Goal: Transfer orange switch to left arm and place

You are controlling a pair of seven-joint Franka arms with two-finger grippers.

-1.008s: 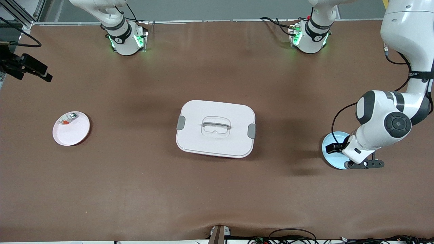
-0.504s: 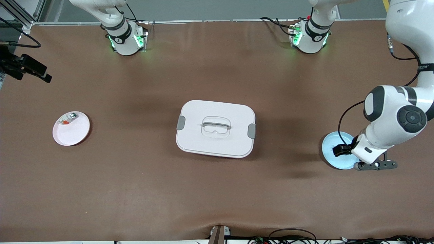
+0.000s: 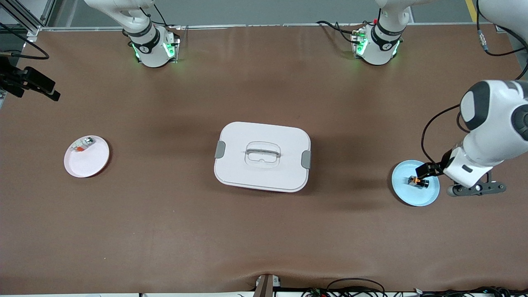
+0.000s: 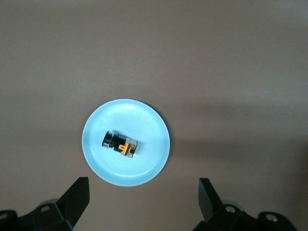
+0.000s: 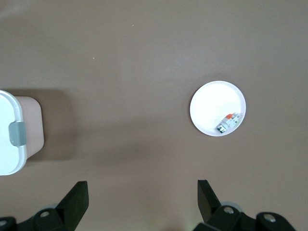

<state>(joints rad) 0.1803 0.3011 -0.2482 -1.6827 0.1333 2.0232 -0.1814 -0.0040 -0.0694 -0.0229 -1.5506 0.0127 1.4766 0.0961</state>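
The orange switch [image 3: 417, 180] lies on its side on a light blue plate [image 3: 412, 200] at the left arm's end of the table. In the left wrist view the switch [image 4: 119, 143] lies in the plate [image 4: 149, 163]. My left gripper [image 4: 143, 192] is open and empty, high over the plate; its hand [image 3: 464, 169] shows in the front view. The white box [image 3: 262, 156] stands at the table's middle. My right gripper [image 5: 142, 192] is open and empty, high over the right arm's end of the table.
A pale pink plate [image 3: 93, 163] with a small silver-and-orange clear part [image 3: 82, 145] lies at the right arm's end. The right wrist view shows this plate [image 5: 207, 108], the part [image 5: 227, 122] and a corner of the box [image 5: 7, 139].
My left arm has risen higher over the blue plate, uncovering the switch. The right arm has hardly moved.
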